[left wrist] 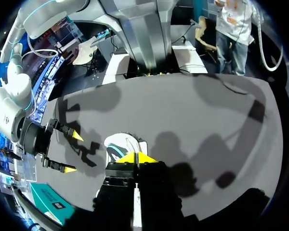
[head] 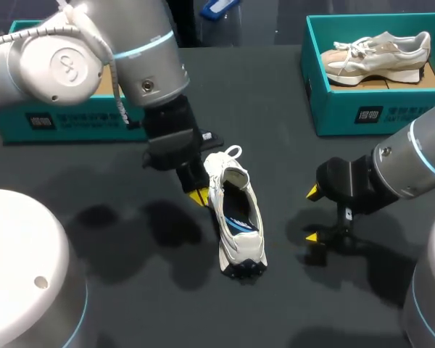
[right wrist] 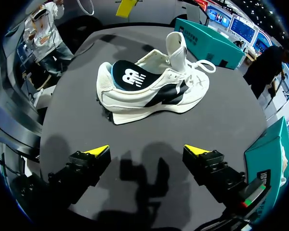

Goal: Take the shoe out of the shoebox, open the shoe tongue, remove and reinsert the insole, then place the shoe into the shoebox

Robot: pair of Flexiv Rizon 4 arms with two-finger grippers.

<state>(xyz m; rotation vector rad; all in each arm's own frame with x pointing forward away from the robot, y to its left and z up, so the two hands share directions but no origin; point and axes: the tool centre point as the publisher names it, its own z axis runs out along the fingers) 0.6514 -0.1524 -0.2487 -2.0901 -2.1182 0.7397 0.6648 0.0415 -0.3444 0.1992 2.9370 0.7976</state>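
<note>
A white sneaker [head: 235,217] lies on the dark table, its tongue [right wrist: 176,45] standing up and a dark insole [right wrist: 130,77] showing inside. My left gripper [head: 198,196] hangs by the shoe's left side, shut, with nothing seen between its fingers. In the left wrist view its joined tips [left wrist: 136,158] sit just short of the shoe [left wrist: 123,143]. My right gripper [head: 313,214] stands open to the right of the shoe, apart from it. In its own view the shoe [right wrist: 154,89] lies side-on ahead of the wide-spread right gripper [right wrist: 147,150].
A teal shoebox [head: 348,109] at the back right holds a second beige shoe [head: 377,54]. Another teal box [head: 29,119] stands at the back left behind my left arm. My right gripper [left wrist: 72,153] shows open beside the shoe in the left wrist view.
</note>
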